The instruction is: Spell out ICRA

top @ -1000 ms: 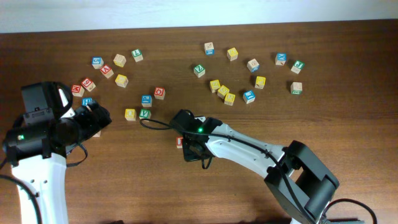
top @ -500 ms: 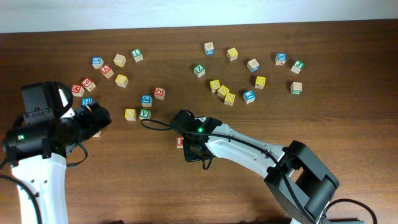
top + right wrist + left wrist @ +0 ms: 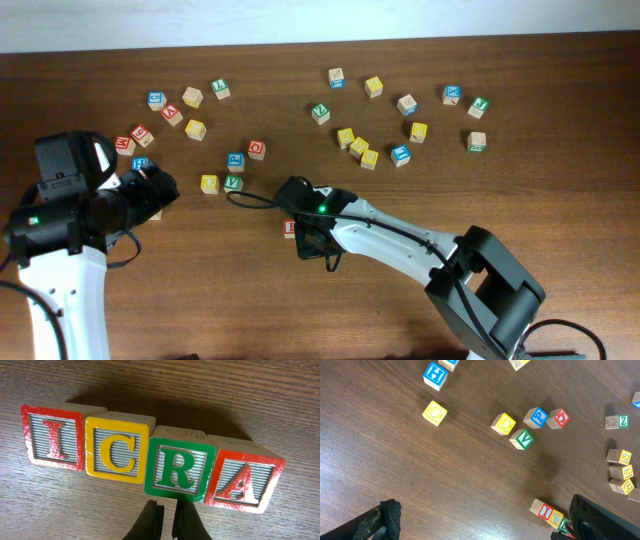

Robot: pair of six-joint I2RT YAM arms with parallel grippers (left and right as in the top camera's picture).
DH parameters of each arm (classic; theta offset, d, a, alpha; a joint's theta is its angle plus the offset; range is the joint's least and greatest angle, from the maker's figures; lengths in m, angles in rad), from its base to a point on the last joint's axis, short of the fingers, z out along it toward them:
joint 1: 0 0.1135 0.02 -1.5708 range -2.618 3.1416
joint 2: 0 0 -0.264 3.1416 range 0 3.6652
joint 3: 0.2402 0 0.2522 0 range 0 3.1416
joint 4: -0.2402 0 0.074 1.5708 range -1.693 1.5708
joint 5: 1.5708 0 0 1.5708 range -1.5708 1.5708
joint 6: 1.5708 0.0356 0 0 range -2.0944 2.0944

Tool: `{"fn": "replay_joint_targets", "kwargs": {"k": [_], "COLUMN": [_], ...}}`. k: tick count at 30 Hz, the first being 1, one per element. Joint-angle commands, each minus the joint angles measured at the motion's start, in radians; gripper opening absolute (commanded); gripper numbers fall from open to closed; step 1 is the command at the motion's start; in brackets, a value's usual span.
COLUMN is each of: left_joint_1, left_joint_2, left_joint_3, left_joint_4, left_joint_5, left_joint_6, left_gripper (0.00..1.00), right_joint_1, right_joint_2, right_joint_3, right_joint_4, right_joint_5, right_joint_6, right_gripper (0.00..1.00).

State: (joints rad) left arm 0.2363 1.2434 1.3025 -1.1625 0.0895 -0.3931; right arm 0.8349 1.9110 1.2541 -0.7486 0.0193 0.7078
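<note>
Bright, even light; soft short shadows; crisp focus throughout.

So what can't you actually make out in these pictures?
Overhead: the right arm covers the ICRA row; only its red end peeks out.
Left wrist: the row runs off the bottom edge behind a dark finger; only I and C read.
Right wrist: the right end effector is cut off by the bottom edge.
Overhead: scattered blocks' letters too small.

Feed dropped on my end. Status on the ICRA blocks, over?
Left end effector open, empty. Right end effector shut, empty, close to the block row. Row reads ICRA, blocks touching. Spare blocks lie well apart; nothing in the way.
</note>
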Motion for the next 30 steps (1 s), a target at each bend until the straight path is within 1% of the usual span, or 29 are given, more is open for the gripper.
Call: {"fn": "replay_joint_targets", "kwargs": {"k": [1,14,17,21,24,30], "left_joint_1": [0.004,0.004,0.004,0.004,0.004,0.004], "left_joint_2": [-0.013,-0.013,-0.013,-0.013,-0.013,-0.013], "left_joint_3": [0.011,0.011,0.011,0.011,0.011,0.011], "left_joint_4": [0.002,0.002,0.002,0.002,0.002,0.002], "left_joint_5": [-0.001,-0.001,-0.001,-0.001,-0.001,-0.001], "left_joint_6": [-0.003,-0.003,-0.003,-0.003,-0.003,-0.003], "left_gripper": [0.99,0.99,0.99,0.99,0.99,0.99], "right_joint_1": [0.003,0.003,0.003,0.001,-0.003,-0.061], "right_joint_2": [0.009,0.009,0.008,0.008,0.008,0.008], "right_joint_3": [-0.008,-0.008,-0.006,0.006,0.006,0.006], "right_joint_4": [0.005,0.009,-0.014,-0.123,-0.126,-0.122], "right_joint_5": [0.019,0.019,-0.007,-0.019,0.079,0.06], "right_joint_6": [0.008,0.008,0.008,0.008,0.008,0.008], "right_gripper": [0.05,0.04,0.04,0.04,0.05,0.05]}}
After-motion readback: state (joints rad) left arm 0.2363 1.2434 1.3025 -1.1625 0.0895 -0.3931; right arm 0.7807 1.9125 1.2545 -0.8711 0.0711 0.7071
